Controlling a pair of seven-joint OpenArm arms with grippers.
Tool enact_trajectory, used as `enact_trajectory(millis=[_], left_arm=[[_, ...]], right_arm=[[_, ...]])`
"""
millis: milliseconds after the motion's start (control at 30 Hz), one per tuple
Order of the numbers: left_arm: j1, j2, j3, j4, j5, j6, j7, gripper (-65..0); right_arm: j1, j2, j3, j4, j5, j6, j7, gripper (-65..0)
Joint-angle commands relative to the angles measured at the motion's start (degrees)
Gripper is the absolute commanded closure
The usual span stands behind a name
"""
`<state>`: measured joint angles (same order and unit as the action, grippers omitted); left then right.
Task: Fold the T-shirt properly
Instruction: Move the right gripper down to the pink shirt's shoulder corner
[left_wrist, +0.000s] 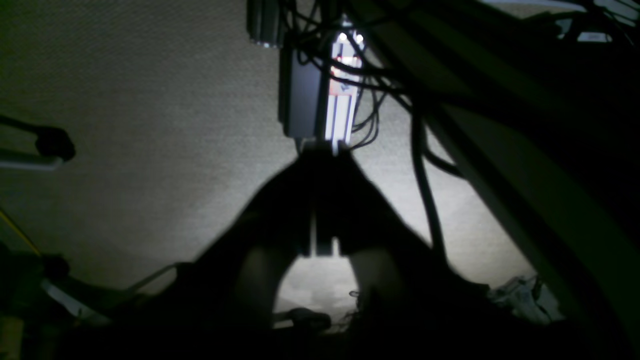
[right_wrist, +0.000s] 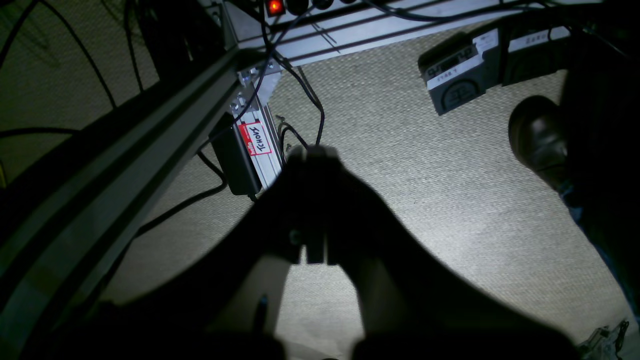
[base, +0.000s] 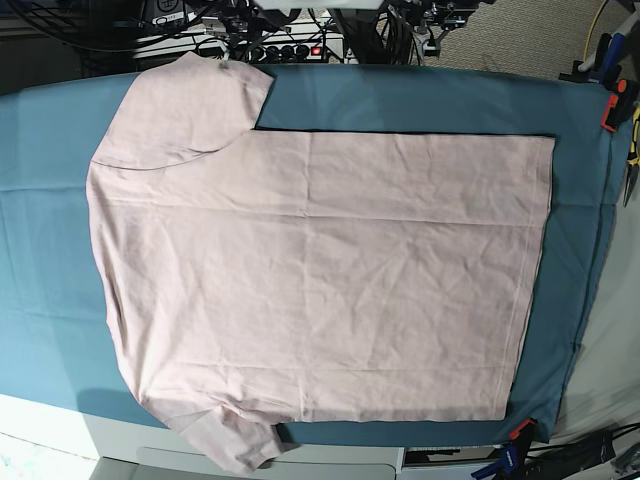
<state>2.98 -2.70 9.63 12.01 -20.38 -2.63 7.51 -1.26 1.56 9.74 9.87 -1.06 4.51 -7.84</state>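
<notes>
Lying flat, T-shirt (base: 320, 280) leaves teal cloth (base: 420, 100) margins; both fingers (left_wrist: 322, 150) (right_wrist: 312, 150) closed, empty.

The T-shirt (base: 320, 275) lies flat and covers most of the teal cloth (base: 45, 170), with nothing standing on it, so the way down from above is open. Clamps (base: 612, 100) sit at the cloth's right edge and lower right corner. Cables (base: 290, 25) crowd the far edge.
</notes>
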Motion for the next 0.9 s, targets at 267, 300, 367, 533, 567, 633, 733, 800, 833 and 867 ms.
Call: enact_trajectory(millis=[267,300,367,533,567,633,733,800,833,867], left_arm=[[0.0,0.1,0.0,0.2,0.3,-0.4,0.4,0.0],[0.0,0.1,0.0,0.2,0.3,-0.4,0.4,0.0],[0.0,0.1,0.0,0.6,0.3,-0.4,0.4,0.0],[0.0,0.1,0.0,1.2,0.3,-0.4,0.4,0.0],[0.0,0.1,0.0,1.2,0.3,-0.4,0.4,0.0],[0.0,0.1,0.0,1.2,0.3,-0.4,0.5,0.0],[0.0,0.1,0.0,1.2,0.3,-0.4,0.5,0.0],[0.0,0.0,0.0,1.2,0.3,-0.4,0.5,0.0],[0.2,0.0,0.0,1.2,0.3,-0.4,0.5,0.0],[0.2,-0.2,0.0,1.2,0.3,-0.4,0.6,0.0]], right_arm=[[0.2,0.2,0.0,0.3,0.1,0.4,0.8,0.0],[0.2,0.2,0.0,0.3,0.1,0.4,0.8,0.0],[0.2,0.2,0.0,0.3,0.1,0.4,0.8,0.0],[0.2,0.2,0.0,0.3,0.1,0.4,1.0,0.0],[0.2,0.2,0.0,0.3,0.1,0.4,1.1,0.0],[0.2,0.2,0.0,0.3,0.1,0.4,1.3,0.0],[0.2,0.2,0.0,0.3,0.1,0.4,1.5,0.0],[0.1,0.2,0.0,0.3,0.1,0.4,1.6,0.0],[0.1,0.2,0.0,0.3,0.1,0.4,1.6,0.0],[0.1,0.2,0.0,0.3,0.1,0.4,1.6,0.0]])
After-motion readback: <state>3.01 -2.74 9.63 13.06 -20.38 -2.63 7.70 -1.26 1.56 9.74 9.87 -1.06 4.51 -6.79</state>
